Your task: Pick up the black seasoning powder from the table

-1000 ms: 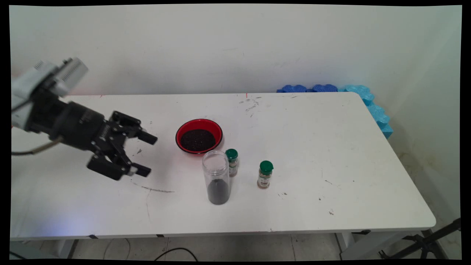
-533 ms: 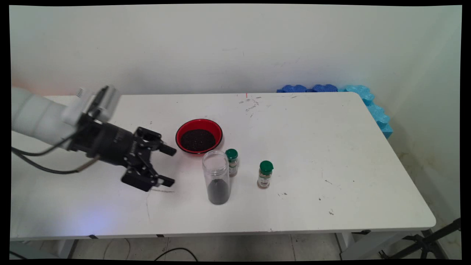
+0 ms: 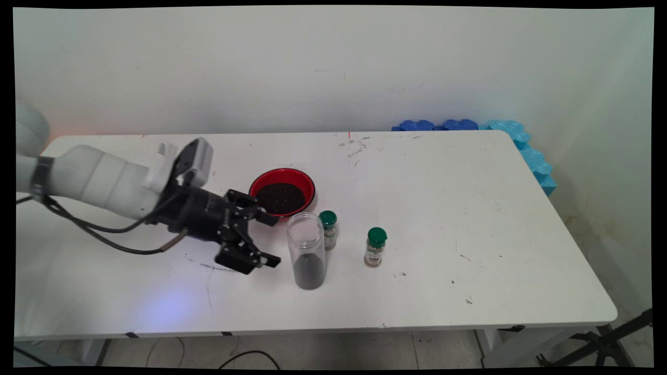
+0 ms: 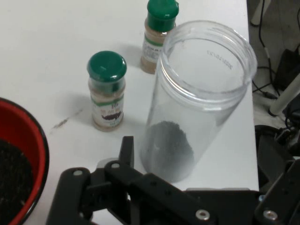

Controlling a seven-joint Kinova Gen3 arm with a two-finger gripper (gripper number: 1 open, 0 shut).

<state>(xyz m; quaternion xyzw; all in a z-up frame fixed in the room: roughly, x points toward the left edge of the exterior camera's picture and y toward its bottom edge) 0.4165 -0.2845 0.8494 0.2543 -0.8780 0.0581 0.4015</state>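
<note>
Hovering released at centre-left of the frame, the pincer faces the clear jar just beside it; bare counter spreads right; behind stand two green-capped spice bottles and the red bowl.

An open clear jar with dark grains stands beside two green-capped spice bottles.

The black two-finger gripper, fingers spread, has travelled rightward across the white table and lower, now just beside the tall clear plastic jar holding dark grains.
</note>
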